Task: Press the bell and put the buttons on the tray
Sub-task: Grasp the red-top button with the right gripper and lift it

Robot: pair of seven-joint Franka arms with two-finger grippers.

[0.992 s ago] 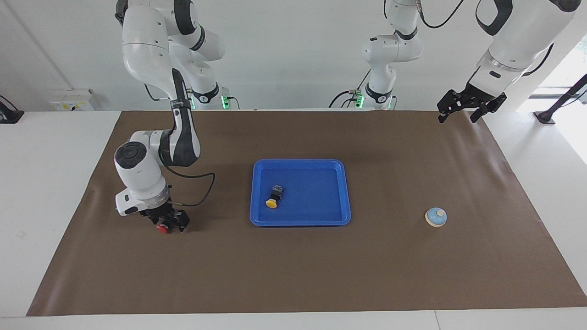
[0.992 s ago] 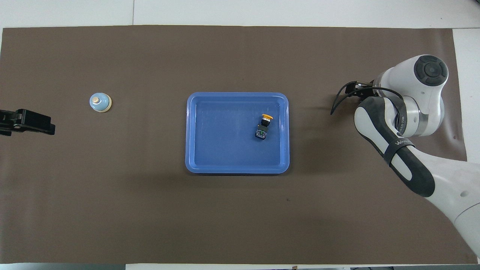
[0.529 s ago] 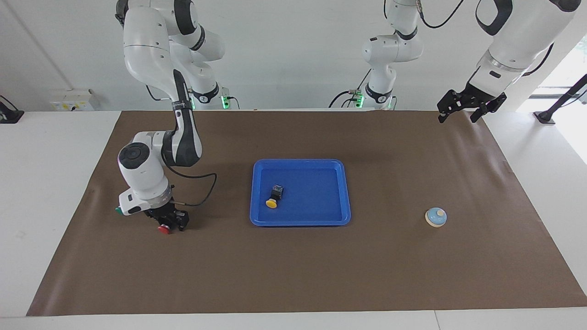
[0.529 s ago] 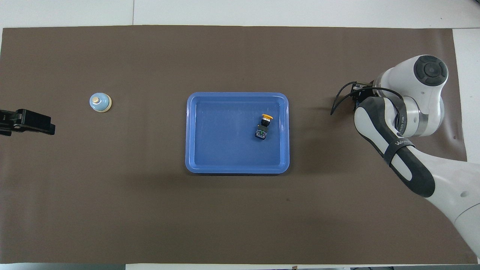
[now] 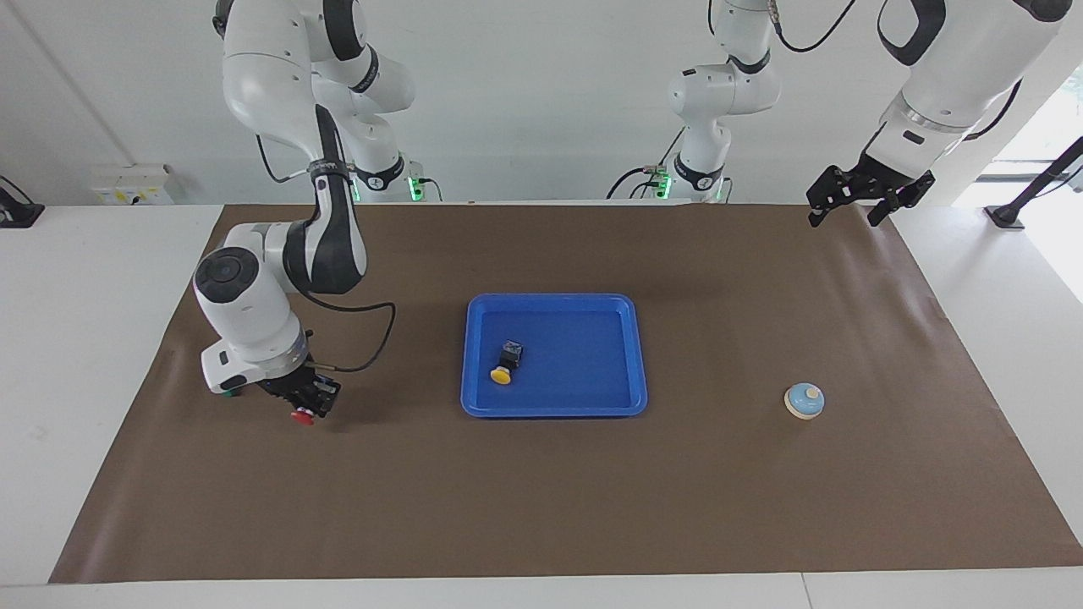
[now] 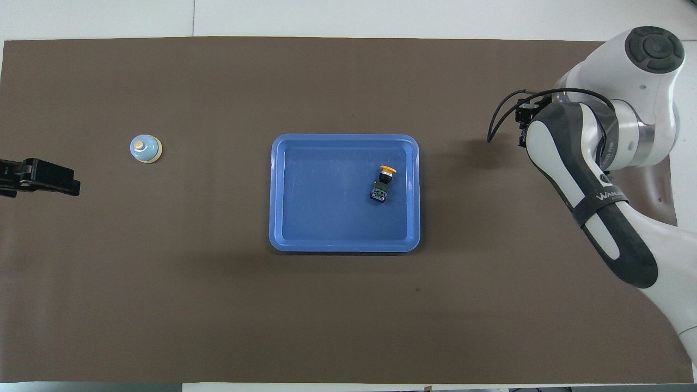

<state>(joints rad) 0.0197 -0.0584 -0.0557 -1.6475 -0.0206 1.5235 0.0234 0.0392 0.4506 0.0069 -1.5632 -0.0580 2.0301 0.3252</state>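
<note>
My right gripper (image 5: 307, 403) is shut on the red button (image 5: 301, 414), holding it low over the mat at the right arm's end of the table. In the overhead view the arm's wrist hides both. The yellow button (image 5: 504, 366) (image 6: 383, 183) lies on its side in the blue tray (image 5: 592, 397) (image 6: 326, 223) at mid-table. The light blue bell (image 5: 804, 400) (image 6: 145, 148) stands on the mat toward the left arm's end. My left gripper (image 5: 854, 200) (image 6: 65, 184) waits open, raised over the mat's edge by its base.
A brown mat (image 5: 592, 499) covers the table, with white tabletop around it. The right arm's looping black cable (image 5: 372, 338) hangs over the mat between the red button and the tray.
My right gripper has closed on the red button and risen slightly with it, its wrist swinging up and outward. The left arm, bell, tray and yellow button have not moved.
</note>
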